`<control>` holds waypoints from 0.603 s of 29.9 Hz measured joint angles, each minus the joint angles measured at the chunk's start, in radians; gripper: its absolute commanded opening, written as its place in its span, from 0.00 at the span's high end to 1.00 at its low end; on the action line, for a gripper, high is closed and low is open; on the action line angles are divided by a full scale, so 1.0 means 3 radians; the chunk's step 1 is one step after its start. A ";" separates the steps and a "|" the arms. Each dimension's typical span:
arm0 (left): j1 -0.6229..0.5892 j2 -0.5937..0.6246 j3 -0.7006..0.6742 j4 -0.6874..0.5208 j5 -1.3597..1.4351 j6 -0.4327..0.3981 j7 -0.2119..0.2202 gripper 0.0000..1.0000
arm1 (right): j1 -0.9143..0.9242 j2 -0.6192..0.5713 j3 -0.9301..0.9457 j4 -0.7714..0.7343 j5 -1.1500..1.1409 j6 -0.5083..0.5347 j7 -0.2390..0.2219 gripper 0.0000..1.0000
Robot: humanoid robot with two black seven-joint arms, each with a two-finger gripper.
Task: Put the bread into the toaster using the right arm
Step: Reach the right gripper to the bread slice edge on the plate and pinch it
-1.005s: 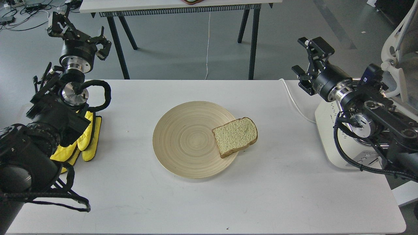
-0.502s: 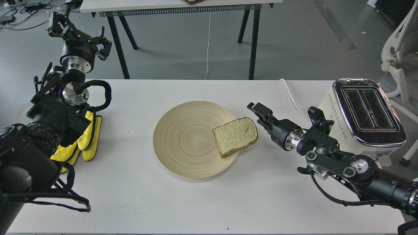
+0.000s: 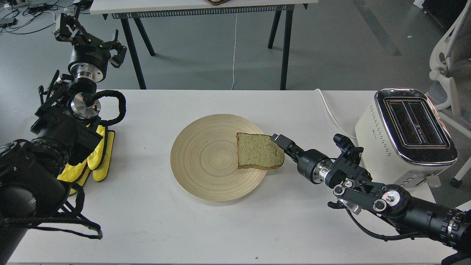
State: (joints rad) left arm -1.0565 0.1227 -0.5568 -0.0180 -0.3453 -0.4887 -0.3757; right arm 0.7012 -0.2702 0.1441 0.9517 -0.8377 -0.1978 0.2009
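Observation:
The bread (image 3: 257, 151) is a pale tan slice with a brown crust, at the right rim of a round wooden plate (image 3: 202, 158), with its right side raised off the plate. My right gripper (image 3: 276, 144) reaches in from the right and is closing around the slice's right edge; one finger lies on top and the other is hidden under the slice. The cream-white toaster (image 3: 408, 136) with a chrome two-slot top stands at the table's right edge, behind my right arm. My left gripper (image 3: 92, 38) is open and empty, raised at the far left.
Yellow mitts (image 3: 97, 154) lie at the table's left under my left arm. A white cord (image 3: 331, 114) runs from the toaster to the table's back edge. A second table's black legs (image 3: 283, 44) stand behind. A chair (image 3: 450, 55) stands at the right.
My right arm swung down from above the toaster to the plate and began closing around the bread's right edge. The slice has turned, shifted left and tipped up. The left arm stayed still.

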 measured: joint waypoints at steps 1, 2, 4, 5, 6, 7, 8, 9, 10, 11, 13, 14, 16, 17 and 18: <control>0.0000 0.0000 0.0000 0.0000 0.0000 0.0000 0.0000 0.00 | 0.0000 0.0000 0.0000 0.0009 0.0002 0.0000 0.0000 0.26; 0.0000 0.0000 0.0000 0.0000 0.0000 0.0000 0.0000 0.00 | -0.0001 0.0000 0.0000 0.0015 0.0004 0.0000 0.0003 0.26; 0.0000 0.0000 0.0000 0.0000 0.0000 0.0000 0.0000 0.00 | -0.0009 0.0000 0.0000 0.0022 0.0005 0.0000 0.0008 0.26; 0.0000 0.0000 0.0000 0.0001 0.0000 0.0000 0.0000 0.00 | -0.0012 -0.0003 -0.0002 0.0023 0.0005 0.0000 0.0009 0.26; 0.0000 0.0000 0.0000 0.0001 0.0000 0.0000 0.0000 0.00 | -0.0014 -0.0009 -0.0004 0.0023 0.0005 0.0000 0.0010 0.26; 0.0000 0.0000 0.0000 0.0001 0.0000 0.0000 0.0000 0.00 | -0.0017 -0.0016 -0.0006 0.0023 0.0004 0.0000 0.0010 0.26; 0.0000 -0.0001 0.0000 0.0001 0.0000 0.0000 0.0000 0.00 | -0.0019 -0.0021 -0.0008 0.0023 0.0004 0.0000 0.0010 0.25; 0.0000 -0.0004 0.0000 0.0001 0.0000 0.0000 0.0000 0.00 | -0.0020 -0.0026 -0.0009 0.0023 0.0002 0.0000 0.0010 0.25; 0.0000 -0.0004 0.0000 0.0001 0.0000 0.0000 0.0000 0.00 | -0.0021 -0.0033 -0.0009 0.0022 0.0001 0.0000 0.0009 0.25; 0.0000 -0.0005 0.0000 0.0001 0.0000 0.0000 0.0000 0.00 | -0.0024 -0.0039 -0.0009 0.0021 0.0001 0.0000 0.0008 0.25; 0.0000 -0.0005 0.0000 0.0001 0.0000 0.0000 0.0000 0.00 | -0.0025 -0.0045 -0.0009 0.0019 0.0001 0.0000 0.0007 0.25; 0.0000 -0.0005 0.0000 0.0001 0.0000 0.0000 0.0000 0.00 | -0.0025 -0.0047 -0.0009 0.0019 0.0000 0.0000 0.0006 0.25; 0.0000 -0.0005 0.0000 0.0001 0.0000 0.0000 0.0000 0.00 | -0.0025 -0.0049 -0.0007 0.0016 0.0000 0.0005 0.0006 0.25; 0.0000 -0.0005 0.0000 0.0001 0.0000 0.0000 0.0000 0.00 | -0.0024 -0.0049 -0.0006 0.0010 0.0000 0.0008 0.0006 0.25; 0.0000 -0.0005 0.0000 0.0001 0.0000 0.0000 0.0000 0.00 | -0.0024 -0.0049 -0.0005 0.0003 0.0000 0.0010 0.0006 0.25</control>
State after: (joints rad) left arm -1.0564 0.1212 -0.5568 -0.0177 -0.3452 -0.4887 -0.3757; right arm 0.6939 -0.2850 0.1424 0.9527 -0.8376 -0.1948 0.2026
